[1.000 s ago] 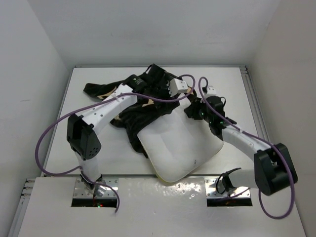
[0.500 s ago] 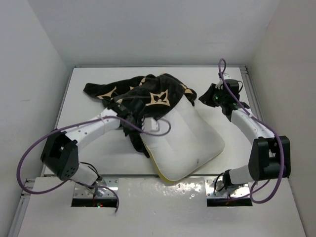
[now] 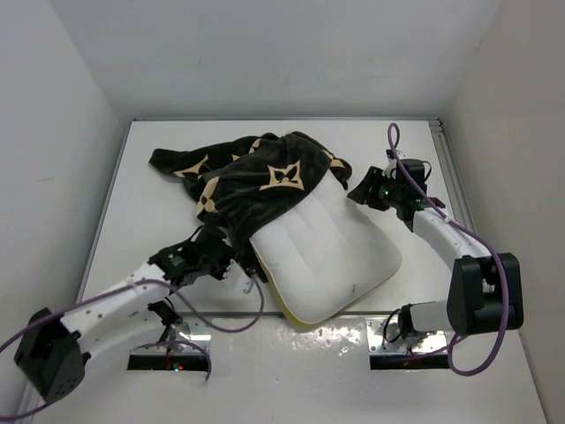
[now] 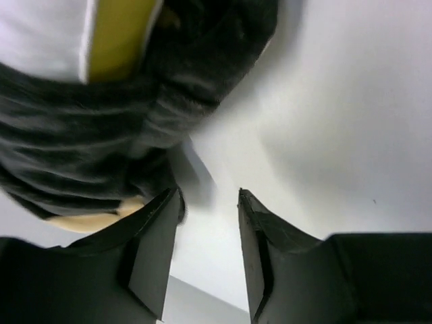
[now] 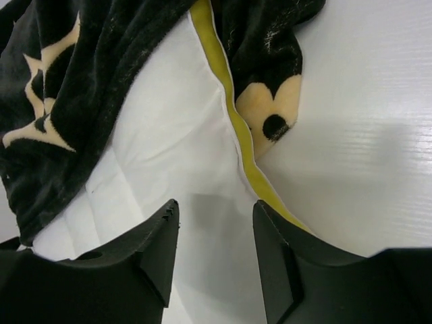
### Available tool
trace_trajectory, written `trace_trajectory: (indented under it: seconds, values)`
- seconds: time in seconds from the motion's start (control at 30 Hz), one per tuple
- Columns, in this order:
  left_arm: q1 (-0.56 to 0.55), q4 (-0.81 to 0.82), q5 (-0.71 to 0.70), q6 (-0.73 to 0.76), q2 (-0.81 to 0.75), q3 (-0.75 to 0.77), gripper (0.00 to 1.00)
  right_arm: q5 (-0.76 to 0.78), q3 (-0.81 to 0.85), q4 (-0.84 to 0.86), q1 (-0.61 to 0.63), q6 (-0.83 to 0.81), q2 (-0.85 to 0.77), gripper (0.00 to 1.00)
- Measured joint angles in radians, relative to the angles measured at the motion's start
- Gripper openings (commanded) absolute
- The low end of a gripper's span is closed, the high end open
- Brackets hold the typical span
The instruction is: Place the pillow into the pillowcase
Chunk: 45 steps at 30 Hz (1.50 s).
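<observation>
The white pillow (image 3: 331,256) lies at the table's middle, its far end under the black pillowcase (image 3: 265,172) with tan flower motifs. My left gripper (image 3: 231,258) sits low by the pillowcase's near left edge. In the left wrist view it (image 4: 208,196) is open, with only bare table between its fingers and the dark pillowcase (image 4: 101,135) and yellow piping (image 4: 115,34) just ahead. My right gripper (image 3: 362,190) hovers at the pillow's far right corner. In the right wrist view it (image 5: 216,210) is open over the white pillow (image 5: 169,169), beside the piping (image 5: 229,115) and the pillowcase (image 5: 101,74).
White walls (image 3: 53,177) close in the table (image 3: 415,150) on the left, back and right. A loose flap of the pillowcase (image 3: 177,161) spreads toward the far left. Purple cables (image 3: 221,322) trail from both arms.
The left arm has pulled back from over the pillowcase to the near left, shut and then opened. The pillowcase now drapes over the pillow's far end. The right gripper stayed by the pillow's far right corner.
</observation>
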Motion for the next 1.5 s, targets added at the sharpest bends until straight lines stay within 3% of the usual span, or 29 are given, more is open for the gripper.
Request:
trace_trajectory:
  seconds: [0.07,0.17,0.37,0.57,0.9,1.0,1.1,1.17,1.2,1.37,1.5]
  values:
    - [-0.006,0.03,0.052,0.073,-0.097,-0.065,0.52,-0.005,-0.008,0.003,0.0,0.002,-0.006,0.48]
    - [-0.033,0.071,0.117,0.115,-0.088,-0.063,0.6,-0.009,-0.027,0.011,0.0,0.007,-0.019,0.48]
    - [-0.056,0.146,0.218,0.126,0.106,-0.005,0.62,-0.013,-0.043,0.013,0.0,0.014,-0.023,0.54]
    - [-0.061,0.18,0.278,0.194,0.18,-0.016,0.63,-0.02,-0.047,0.013,-0.008,0.017,-0.029,0.59]
    - [-0.04,0.248,0.385,0.251,0.321,-0.012,0.71,-0.024,-0.067,-0.001,-0.043,0.018,-0.043,0.6]
    - [-0.047,0.355,0.381,0.206,0.363,-0.011,0.65,-0.024,-0.067,-0.011,-0.047,0.014,-0.043,0.6]
    - [-0.047,0.426,0.386,0.187,0.411,-0.005,0.43,-0.024,-0.067,-0.031,-0.05,0.01,-0.043,0.6]
    - [-0.052,0.451,0.378,0.183,0.427,-0.013,0.05,-0.025,-0.067,-0.042,-0.054,0.0,-0.043,0.61]
    - [-0.055,0.451,0.373,0.172,0.432,-0.021,0.0,-0.026,-0.067,-0.049,-0.055,-0.005,-0.042,0.62]
    - [-0.059,0.415,0.37,0.114,0.435,-0.003,0.0,-0.044,-0.061,-0.096,-0.077,-0.036,-0.022,0.69]
    - [-0.029,0.301,0.405,-0.023,0.43,0.134,0.0,-0.039,0.006,-0.23,-0.109,-0.099,-0.025,0.77]
